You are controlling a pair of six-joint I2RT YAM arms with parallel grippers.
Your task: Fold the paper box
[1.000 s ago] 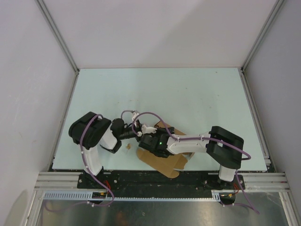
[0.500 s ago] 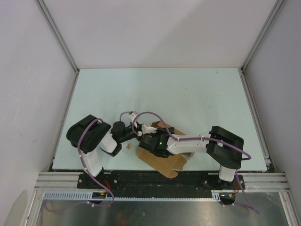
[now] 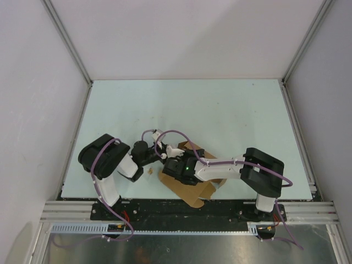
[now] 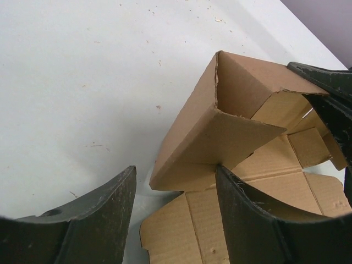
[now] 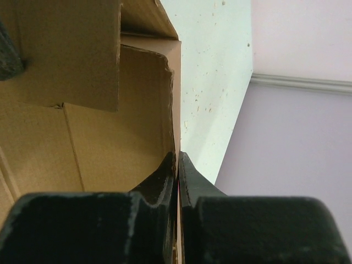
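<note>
The paper box (image 3: 190,190) is plain brown cardboard, partly folded, lying at the table's near edge between the arms. In the left wrist view its raised side walls (image 4: 231,115) stand over the flat sheet (image 4: 258,181). My left gripper (image 4: 176,214) is open, one finger (image 4: 258,220) touching the underside of a raised flap. My right gripper (image 5: 177,165) is shut on the thin edge of a box wall (image 5: 110,132). In the top view both grippers meet over the box, left (image 3: 159,157), right (image 3: 175,165).
A tiny brown scrap (image 3: 148,171) lies on the pale green table (image 3: 220,110) just left of the box. White walls and metal rails enclose the table. The near table edge runs right under the box.
The left arm's elbow has shifted slightly down and left, and its gripper has turned a little. The right arm and box have barely moved.
</note>
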